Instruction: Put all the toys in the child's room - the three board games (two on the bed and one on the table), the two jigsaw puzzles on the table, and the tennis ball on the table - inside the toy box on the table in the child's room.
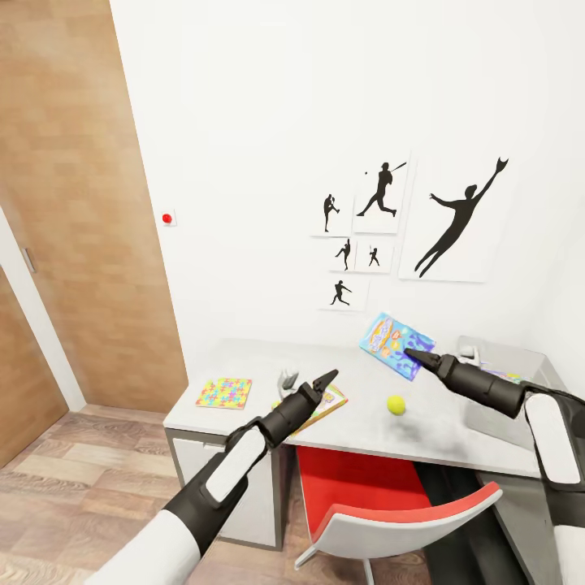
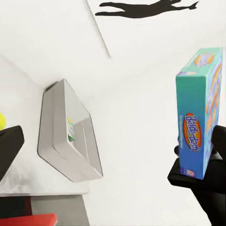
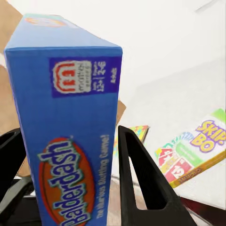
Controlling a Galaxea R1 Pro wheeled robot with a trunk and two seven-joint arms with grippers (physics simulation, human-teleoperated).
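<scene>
Blue printed card — board game, mid-right of the head view, raised off the table, pinched by the right gripper; toy box at far right, tennis ball centre. Left gripper parted, empty. Left wrist view: box at right, tray centre-left. Right wrist view: fingers clamp its narrow edge — likely light, stiff, glossy; a grip across the thickness suits it.
</scene>
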